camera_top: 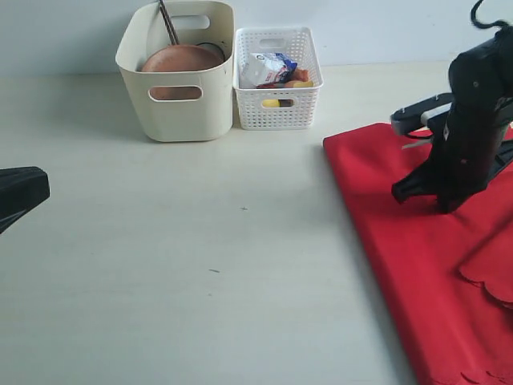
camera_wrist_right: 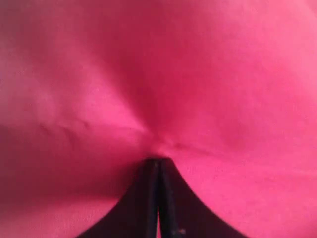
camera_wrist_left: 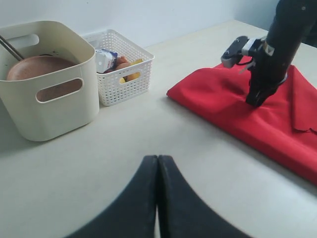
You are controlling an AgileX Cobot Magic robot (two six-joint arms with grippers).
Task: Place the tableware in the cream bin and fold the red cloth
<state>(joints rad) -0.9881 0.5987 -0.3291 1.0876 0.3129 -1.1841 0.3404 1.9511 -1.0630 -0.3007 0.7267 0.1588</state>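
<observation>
Tableware in cream bin at far left, none visible out on counter: seems done. Left claw clenched, empty, high over counter. Red cloth at right partly folded, scalloped flap loose, right claw clenched, empty, against it: folding seemingly unfinished.

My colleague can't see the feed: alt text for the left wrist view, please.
The shut black right gripper touches its tip to a folded bright red fabric cloth on the pale table. To the left stand a tall cream plastic bin holding a round brown plate and a white lattice basket of food; the shut left gripper is nearest.
</observation>
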